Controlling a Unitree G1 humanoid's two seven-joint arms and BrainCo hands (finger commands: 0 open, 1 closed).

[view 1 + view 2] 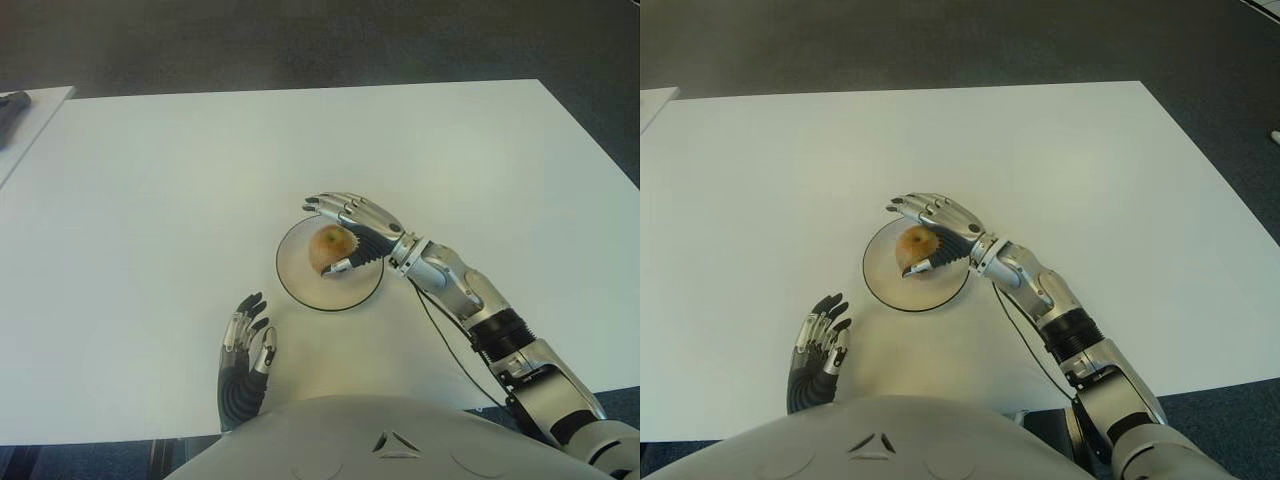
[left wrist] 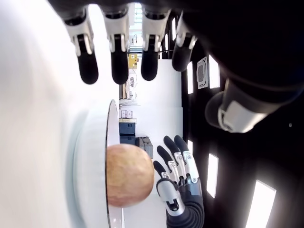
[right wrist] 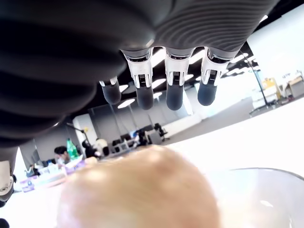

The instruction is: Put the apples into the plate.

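Apple: one, yellow-brown, sitting inside the plate, toward the plate's far half. I see no other apple on the bench.

Right hand: over the plate, cupped around the apple, fingers extended above it and thumb low on the side nearest me. In its wrist view the fingertips stand clear of the fruit, so I read the hand as spread, not clamping.

Left hand: nearer me than the plate, off its left side, fingers relaxed and apart, holding nothing.

Risk, in my judgement: drawing the right hand back toward me could catch the apple with the fingers and roll it over the shallow rim, or drag the light plate along the bench.
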